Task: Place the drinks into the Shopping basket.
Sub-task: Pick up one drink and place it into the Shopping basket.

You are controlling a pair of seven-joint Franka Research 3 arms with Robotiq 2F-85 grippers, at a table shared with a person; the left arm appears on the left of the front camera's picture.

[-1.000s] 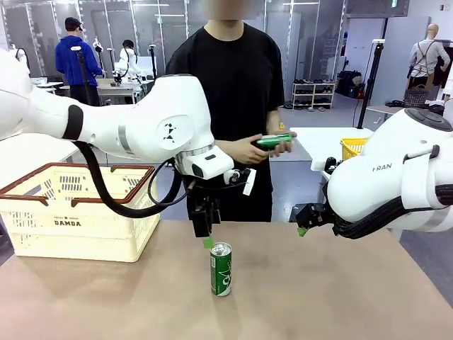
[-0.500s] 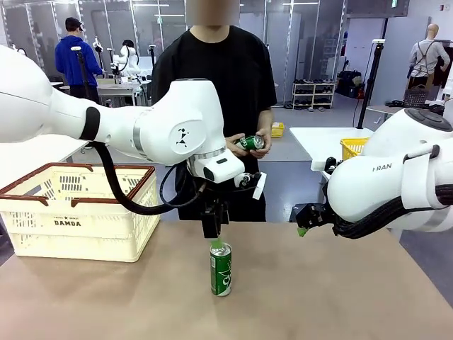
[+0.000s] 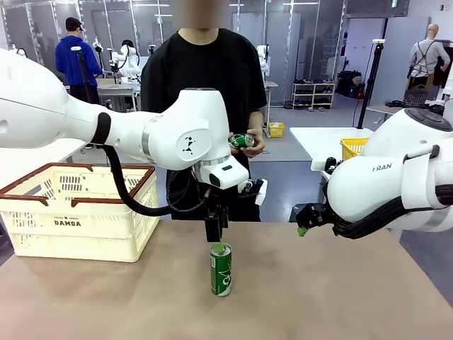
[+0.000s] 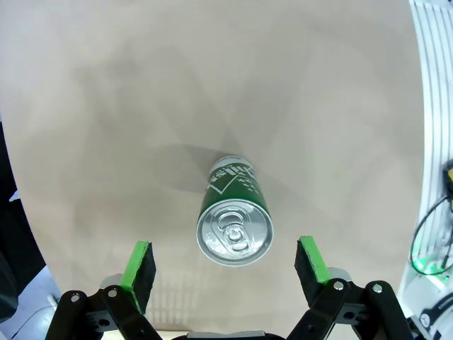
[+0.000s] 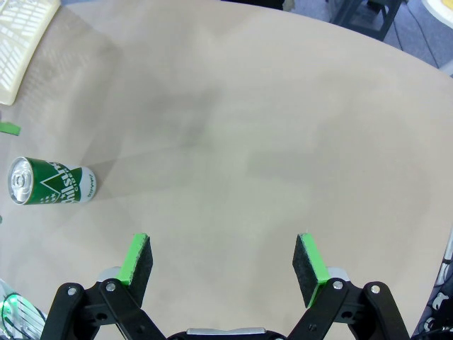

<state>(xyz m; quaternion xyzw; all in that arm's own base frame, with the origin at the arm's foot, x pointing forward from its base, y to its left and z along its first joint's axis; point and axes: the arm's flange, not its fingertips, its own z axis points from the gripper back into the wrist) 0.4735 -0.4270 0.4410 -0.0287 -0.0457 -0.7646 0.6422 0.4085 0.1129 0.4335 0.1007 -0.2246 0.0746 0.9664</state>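
green can [image 3: 221, 269]: standing upright mid-table, right of the Shopping basket [image 3: 106, 230] and well apart from it

left gripper [image 3: 217, 246]: right over the can's top, jaws wide apart either side of it, not touching as far as I can tell

right gripper [image 3: 303, 228]: off to the right, spread wide, nothing in it

handling guess: slim thin-walled metal with smooth printed sides, so kinda slippery. Dents if squeezed hard, tips easily

where to grab: upper body just under the rim, opposite sides

basket: stiff cream slotted plastic, brown rim and handles

second can [image 3: 243, 141]: green too, in the person's hand [image 3: 253, 147] at the far side

table [image 3: 340, 297]: flat, matte tan
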